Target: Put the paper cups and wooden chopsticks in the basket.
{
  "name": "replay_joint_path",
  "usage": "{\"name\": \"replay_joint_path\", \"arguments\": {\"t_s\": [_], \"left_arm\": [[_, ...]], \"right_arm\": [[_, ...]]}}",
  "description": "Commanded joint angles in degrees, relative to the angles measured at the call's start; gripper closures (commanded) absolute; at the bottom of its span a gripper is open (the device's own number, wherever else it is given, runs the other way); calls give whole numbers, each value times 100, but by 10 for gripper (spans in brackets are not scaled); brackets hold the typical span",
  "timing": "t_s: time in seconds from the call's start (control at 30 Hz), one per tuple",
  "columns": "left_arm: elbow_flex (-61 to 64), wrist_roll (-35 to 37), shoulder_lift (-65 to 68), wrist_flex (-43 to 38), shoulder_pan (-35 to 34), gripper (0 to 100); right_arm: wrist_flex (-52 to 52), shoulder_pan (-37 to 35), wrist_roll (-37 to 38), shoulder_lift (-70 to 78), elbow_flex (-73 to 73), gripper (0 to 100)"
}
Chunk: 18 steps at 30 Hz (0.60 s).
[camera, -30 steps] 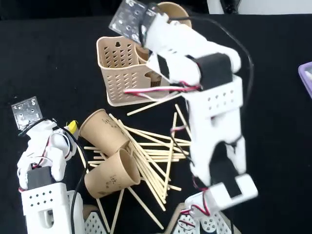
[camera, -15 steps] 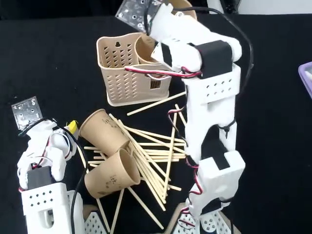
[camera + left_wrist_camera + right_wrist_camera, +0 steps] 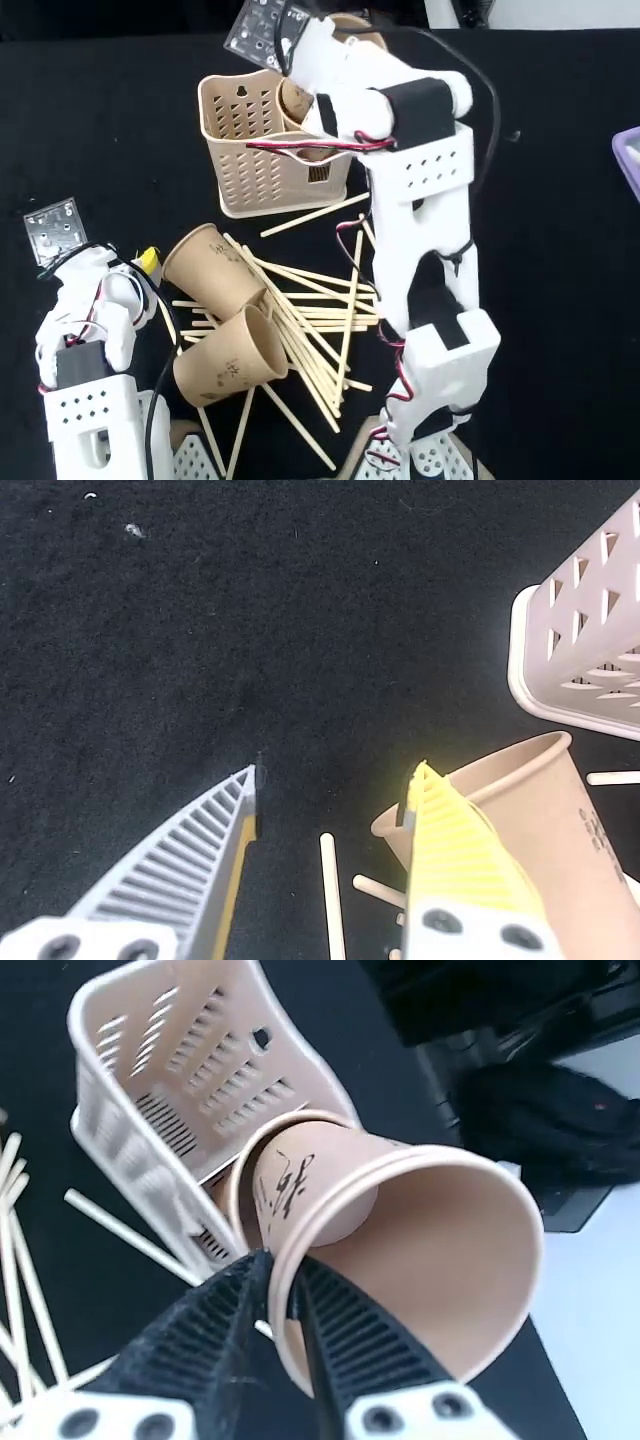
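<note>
Right gripper (image 3: 330, 40) sits over the far rim of the basket (image 3: 270, 160) in the high view, pinching a tan paper cup (image 3: 355, 22) that lies tilted at that rim. A second cup (image 3: 295, 100) lies inside the beige slotted basket, just beside the held one. Two more cups (image 3: 205, 270) (image 3: 232, 360) lie on their sides on the black table (image 3: 100, 130), touching each other, which makes four cups and one basket. Pale wooden chopsticks (image 3: 315, 310) sprawl in a crossed pile beside and under those two cups, too tangled to count. One stick leans at the basket's foot. Left gripper (image 3: 148, 265) hovers low over the table just beside the nearer lying cup. In the left wrist view, the left gripper (image 3: 330, 790) has its fingers spread apart and holds nothing. One cup (image 3: 530, 800) lies behind its yellow finger, a few chopsticks (image 3: 330, 900) lie between the fingers, and a basket corner (image 3: 590, 630) is near. In the right wrist view, the right gripper (image 3: 280, 1280) has its black ribbed fingers closed on the rim of the held cup (image 3: 440, 1250), one finger inside and one outside. The held cup has dark scribbles on its side, the second cup lies in the tipped-looking basket (image 3: 170, 1070), and several chopsticks (image 3: 30, 1250) lie on the table.
</note>
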Motion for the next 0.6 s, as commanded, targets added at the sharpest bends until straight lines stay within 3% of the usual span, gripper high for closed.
{"name": "replay_joint_path", "arguments": {"t_s": [0.0,0.27,0.47,0.57], "left_arm": [[-48,-18,-79,-97,22,755],[-48,-18,-79,-97,13,755],[-48,-18,-79,-97,13,755],[-48,-18,-79,-97,13,755]], "right_arm": [[176,-70,316,-549,505,988],[97,-70,404,-752,1007,968],[-123,-88,-422,-769,716,714],[-114,-220,-457,-778,409,685]]}}
